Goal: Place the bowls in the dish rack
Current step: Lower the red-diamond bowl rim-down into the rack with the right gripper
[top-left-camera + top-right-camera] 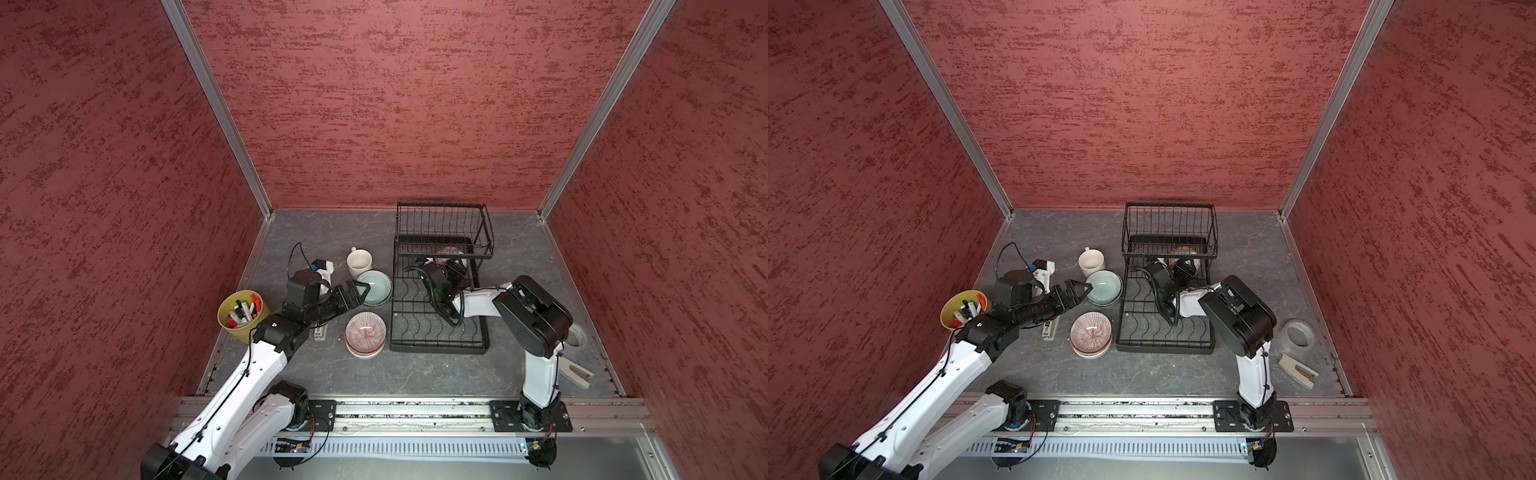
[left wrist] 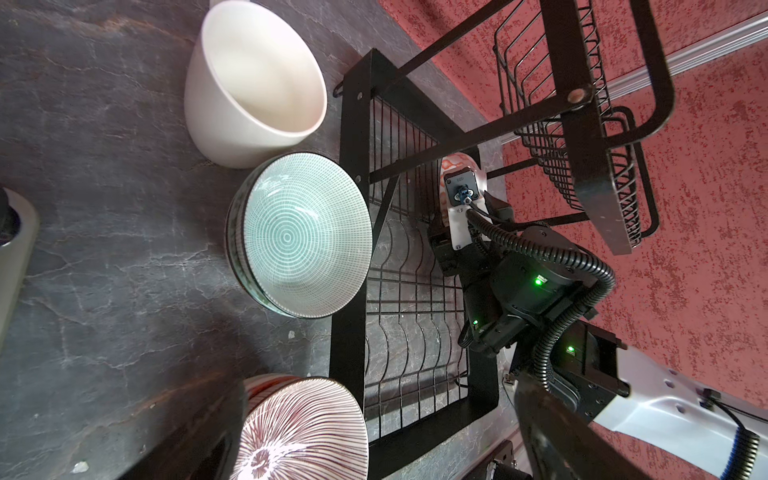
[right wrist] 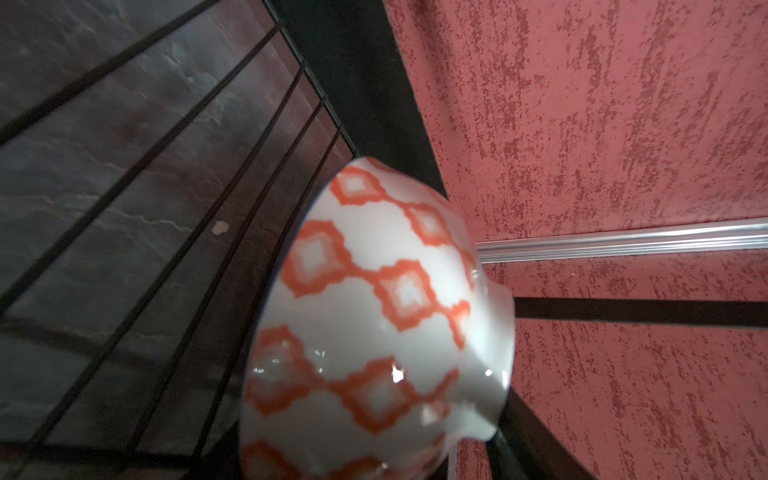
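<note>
Bowls sit in three places. An orange bowl (image 3: 374, 324) stands on edge in the rack (image 1: 438, 347), on the lower tier at its 12 o'clock end, under the basket (image 1: 440, 224). A green bowl (image 1: 374, 284) tops a short stack on the worktop (image 1: 332, 374), touching or just beside the rack's 9 o'clock edge. A pink bowl (image 1: 365, 330) tops a second stack near the rack's 8 o'clock corner.

The right arm (image 1: 532, 316) lies across the lower tier from 3 o'clock, and the right jaws are up against the orange bowl. The wrist view shows only the bowl's patterned side, so I cannot tell whether they grip it. The left jaws hang spread wide and empty at the green bowl's 9 o'clock rim.

A cream mug (image 1: 359, 262) stands at 11 o'clock of the green stack, just beside it. A yellow pot (image 1: 232, 328) holding markers (image 1: 245, 311) is well apart at 9 o'clock of the pink stack, with the left arm (image 1: 257, 365) crossing between them. A tape roll (image 1: 1284, 332) lies at 3 o'clock of the rack, beyond the right arm.
</note>
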Motion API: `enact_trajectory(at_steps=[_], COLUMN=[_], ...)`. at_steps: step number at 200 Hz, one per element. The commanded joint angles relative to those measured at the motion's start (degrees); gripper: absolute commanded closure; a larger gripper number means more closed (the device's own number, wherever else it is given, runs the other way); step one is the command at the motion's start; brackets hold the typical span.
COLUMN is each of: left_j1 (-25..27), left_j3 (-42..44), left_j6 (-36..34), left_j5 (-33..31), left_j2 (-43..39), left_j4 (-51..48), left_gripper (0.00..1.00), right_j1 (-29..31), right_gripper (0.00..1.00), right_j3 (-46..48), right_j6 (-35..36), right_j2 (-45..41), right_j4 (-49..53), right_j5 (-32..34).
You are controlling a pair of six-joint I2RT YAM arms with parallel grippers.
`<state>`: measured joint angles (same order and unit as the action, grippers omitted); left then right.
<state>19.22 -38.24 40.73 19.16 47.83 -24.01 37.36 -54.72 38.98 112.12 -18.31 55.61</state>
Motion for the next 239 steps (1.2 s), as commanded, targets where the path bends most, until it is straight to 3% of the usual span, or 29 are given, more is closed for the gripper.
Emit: enact_trajectory(at_steps=[1,103,177,239], left_j1=[-0.3,-0.2,-0.3,-0.2], left_j3=[0.4,0.4,0.2,-0.3], left_j6=[0.6,1.1,0.9,0.5], left_j5=[0.2,0.1,-0.2,-0.2], left_j2=[-0.4,0.1,0.8,1.1], left_j4=[0.2,0.9,0.8,1.0], left_gripper=[0.0,0.0,0.0,0.0], right_j1=[-0.5,-0.5,-0.4,0.2], right_gripper=[0.46,0.19,0.1,0.08], right_j3=[-1.8,-3.6,-3.9,-6.0], right_j6=[2.3,-3.3,-5.0,-13.6], right_j2=[1.1,2.1,1.3,-1.2], right_j4=[-3.7,3.7,5.2,8.2], right_j5=[0.3,-2.5,-4.1,-8.6])
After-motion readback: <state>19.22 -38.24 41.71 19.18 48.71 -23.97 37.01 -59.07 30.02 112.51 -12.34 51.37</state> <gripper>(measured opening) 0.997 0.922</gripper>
